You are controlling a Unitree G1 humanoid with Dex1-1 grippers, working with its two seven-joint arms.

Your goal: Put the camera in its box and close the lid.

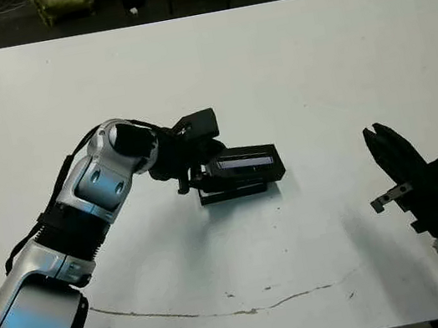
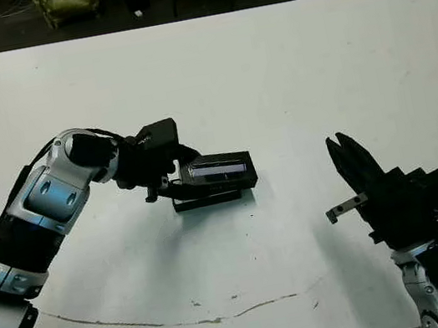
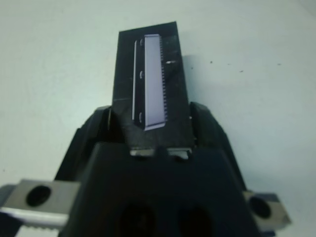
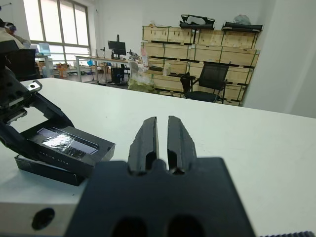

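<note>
A white surface [image 1: 313, 71] filled most of the head views, marked near its front edge by a thin, wavy brownish line [image 1: 227, 308]. Beyond the far edge lay dark floor. The right wrist view showed the room behind: windows, desks with a monitor, stacked wooden crates [image 4: 197, 54] and a black office chair [image 4: 205, 81].

Near the middle of the surface, the left pincer [image 1: 197, 176] was closed on one short end of the lid [image 1: 243, 165], one black finger on each long side, as the left wrist view showed [image 3: 150, 84]. The lid's glossy window strip faced up and caught the light. The lid sat over the box [image 1: 233, 193], whose black wall showed beneath it. In the right wrist view the lid [image 4: 69, 143] appeared tilted and shifted rather than seated flush, overhanging the box [image 4: 47, 168] on the side toward the right arm. The camera could not be seen in any view; whether it lay inside the box under the lid could not be told.

The right pincer [image 1: 387, 147] hung over bare surface well apart from the box, to the robot's right and nearer the front edge. Its two fingers [image 4: 147, 140] stood almost together with only a narrow slit between them, and they held nothing.
</note>
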